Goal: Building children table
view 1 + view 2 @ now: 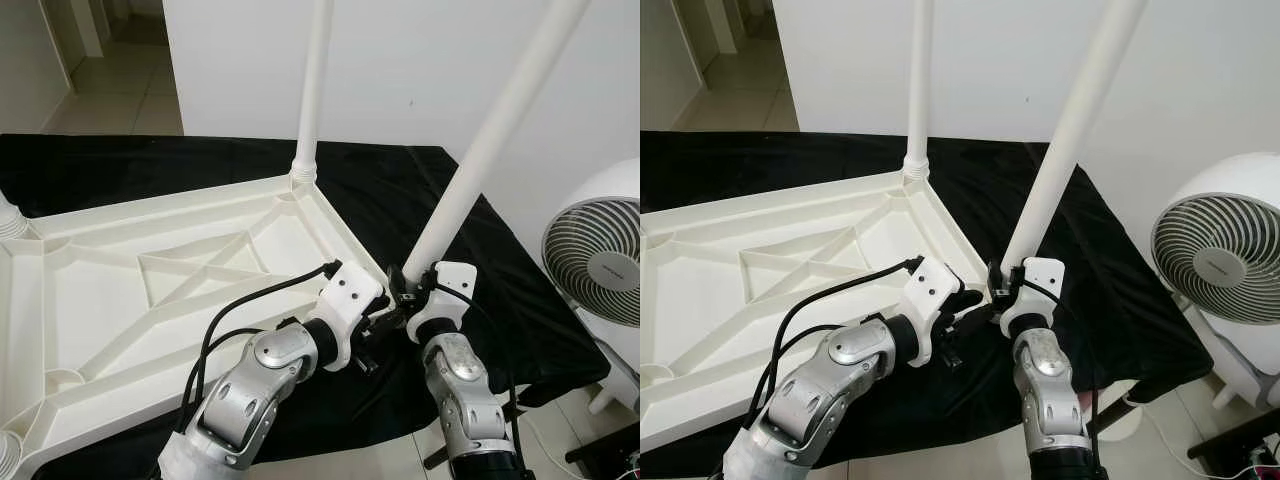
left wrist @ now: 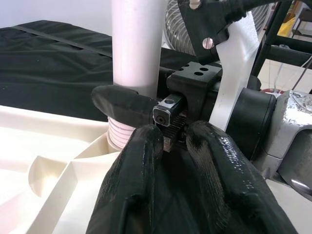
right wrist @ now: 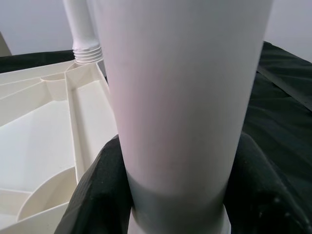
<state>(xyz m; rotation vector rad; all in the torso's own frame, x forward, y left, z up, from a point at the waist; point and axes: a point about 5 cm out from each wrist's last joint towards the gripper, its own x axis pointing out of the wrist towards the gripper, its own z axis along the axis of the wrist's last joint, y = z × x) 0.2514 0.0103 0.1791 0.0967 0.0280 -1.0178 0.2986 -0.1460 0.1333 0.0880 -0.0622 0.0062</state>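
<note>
A white plastic table top [image 1: 330, 225] lies upside down on a black cloth [image 1: 120, 165]. One white leg [image 1: 313, 90] stands upright in its far corner socket. A second white leg [image 1: 490, 130] leans to the right over the near right corner. My right gripper [image 1: 412, 290] is shut on this leg's lower end, and black fingers [image 3: 92, 190] hug both sides of it. The leg's ribbed end [image 2: 119, 134] sits at the corner socket. My left gripper [image 1: 385, 322] is right beside the right one, fingers [image 2: 146, 161] close together and holding nothing.
Ribbed leg bases [image 1: 8, 222] show at the table top's left corners. A white floor fan [image 1: 600, 255] stands to the right of the cloth-covered surface. A white wall [image 1: 400, 60] rises behind, and a tiled passage [image 1: 110, 90] opens at the back left.
</note>
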